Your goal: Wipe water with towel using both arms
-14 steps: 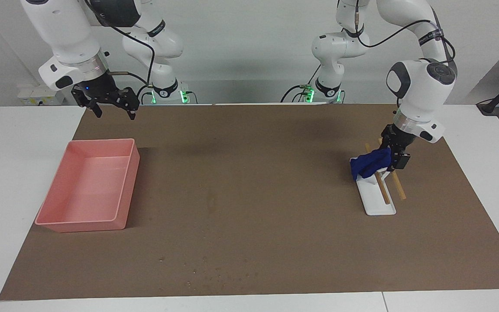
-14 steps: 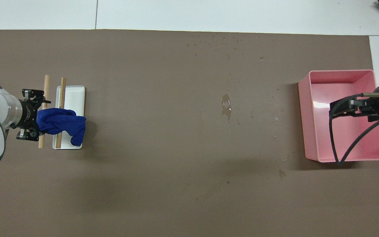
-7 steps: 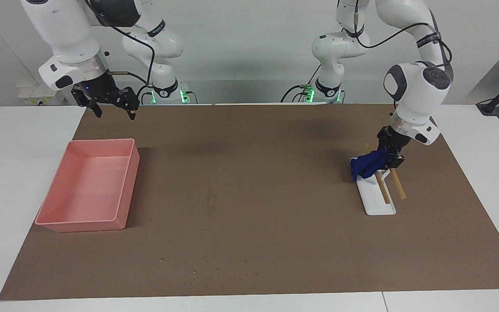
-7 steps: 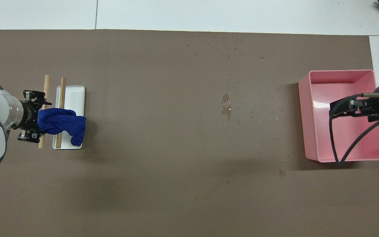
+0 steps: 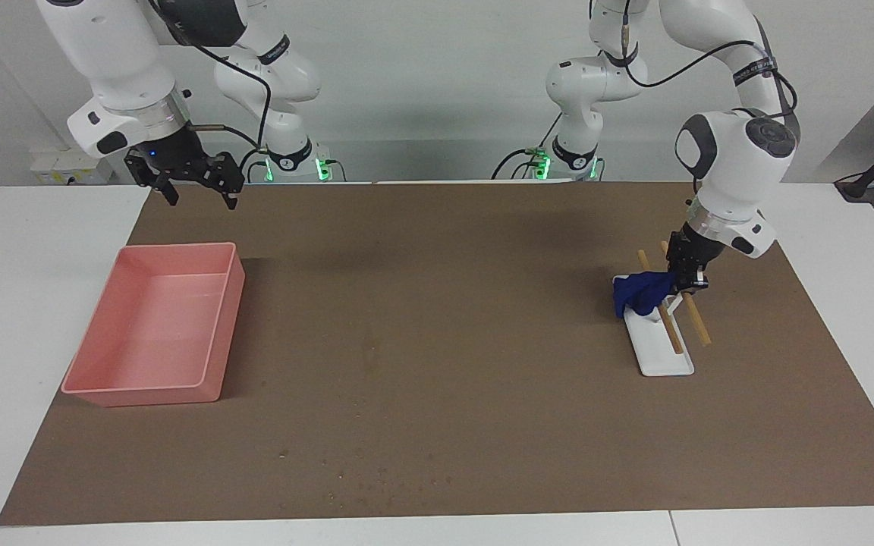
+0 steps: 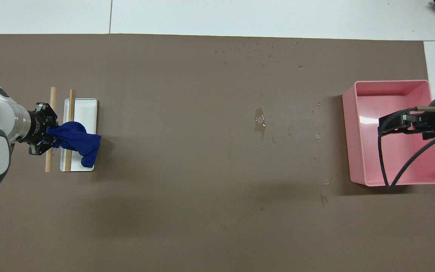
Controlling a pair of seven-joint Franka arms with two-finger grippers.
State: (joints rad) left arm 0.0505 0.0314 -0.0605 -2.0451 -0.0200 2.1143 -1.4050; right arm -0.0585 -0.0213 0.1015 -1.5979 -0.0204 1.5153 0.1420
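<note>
The blue towel (image 5: 640, 292) is bunched over 2 wooden rails (image 5: 668, 327) of a white rack (image 6: 82, 113) and is clamped by the left gripper (image 5: 686, 282). Water (image 6: 259, 124) is scattered mid-mat. The right gripper (image 5: 194, 186), fingers spread, is held over the pink bin (image 5: 202, 383).

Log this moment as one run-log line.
left pincer: shut on blue towel at rack | right pincer: open, waiting over pink bin | water: unwiped

Open mat (image 6: 187, 158) lies between rack (image 6: 81, 113) at nine o'clock and pink bin (image 6: 391, 132) at three; droplets (image 6: 259, 124) probably lie flat.
</note>
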